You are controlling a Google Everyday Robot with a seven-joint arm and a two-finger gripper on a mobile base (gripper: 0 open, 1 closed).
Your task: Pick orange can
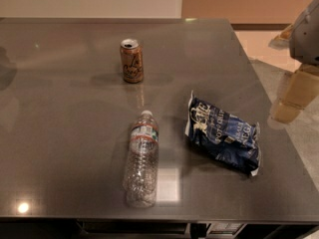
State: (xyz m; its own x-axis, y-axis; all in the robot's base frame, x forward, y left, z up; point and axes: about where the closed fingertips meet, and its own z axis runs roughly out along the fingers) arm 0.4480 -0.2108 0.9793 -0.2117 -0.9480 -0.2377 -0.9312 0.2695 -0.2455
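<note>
The orange can (131, 60) stands upright on the dark grey table (60, 108), at the back centre-left. It is orange-brown with a silver top and dark lettering. My gripper (293, 96) hangs at the right edge of the view, over the table's right edge. It is far to the right of the can and not touching it. It holds nothing that I can see.
A clear plastic water bottle (141, 158) lies on its side near the table's front, cap pointing toward the can. A dark blue chip bag (223, 133) lies to its right. Pale floor (299, 143) shows beyond the table's right edge.
</note>
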